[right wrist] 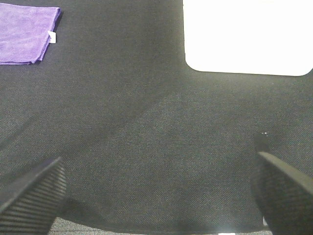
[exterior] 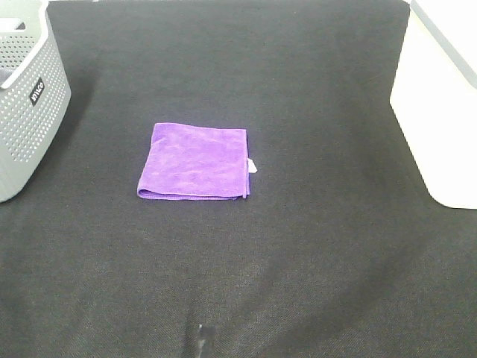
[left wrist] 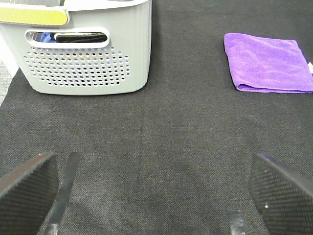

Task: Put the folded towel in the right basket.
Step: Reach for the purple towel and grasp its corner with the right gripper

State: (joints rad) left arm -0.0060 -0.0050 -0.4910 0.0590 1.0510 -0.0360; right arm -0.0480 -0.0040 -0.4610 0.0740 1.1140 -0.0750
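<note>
The purple folded towel (exterior: 195, 162) lies flat mid-frame on the dark counter (exterior: 313, 261), well apart from the white basket (exterior: 440, 97) at right. Probably light and limp, it should sag; pinch its doubled edge. The left end effector (left wrist: 155, 196) and right end effector (right wrist: 157, 196) gape wide, empty.

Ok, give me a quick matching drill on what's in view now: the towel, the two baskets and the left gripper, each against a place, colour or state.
Things:
1. folded towel
2. grey basket
3. white basket
4. left gripper

Descriptions:
A. open, holding nothing
B. at the right edge of the high view
C. purple, lying flat in the middle
D. perforated sides, at the left edge of the high view

Pairs: 1-C, 2-D, 3-B, 4-A.
</note>
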